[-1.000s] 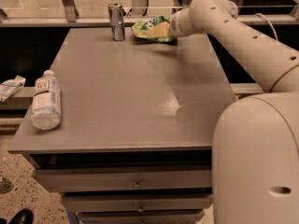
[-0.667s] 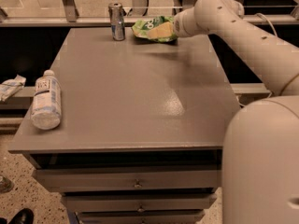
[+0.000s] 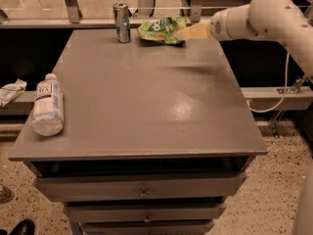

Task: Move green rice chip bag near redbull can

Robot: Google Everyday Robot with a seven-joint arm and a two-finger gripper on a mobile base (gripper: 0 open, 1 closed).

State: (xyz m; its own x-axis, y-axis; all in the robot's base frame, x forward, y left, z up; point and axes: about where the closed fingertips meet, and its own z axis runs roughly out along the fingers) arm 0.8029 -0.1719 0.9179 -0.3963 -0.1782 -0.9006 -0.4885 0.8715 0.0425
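Observation:
The green rice chip bag (image 3: 160,30) lies flat at the far edge of the grey table (image 3: 142,102), just right of the redbull can (image 3: 122,22), which stands upright. A small gap separates bag and can. My gripper (image 3: 183,34) hangs above the table at the bag's right edge, its tan fingers (image 3: 194,32) pointing left toward the bag. It looks lifted clear of the bag, not holding it. The white arm reaches in from the upper right.
A clear plastic bottle (image 3: 47,104) with a white label lies on its side near the table's left edge. A crumpled wrapper (image 3: 11,91) sits on a ledge off the left. Drawers (image 3: 142,187) are below the front edge. A rail runs behind the table.
My gripper has drawn back to the right, away from the bag. The bag stays by the can. The arm's base has moved out of the lower right.

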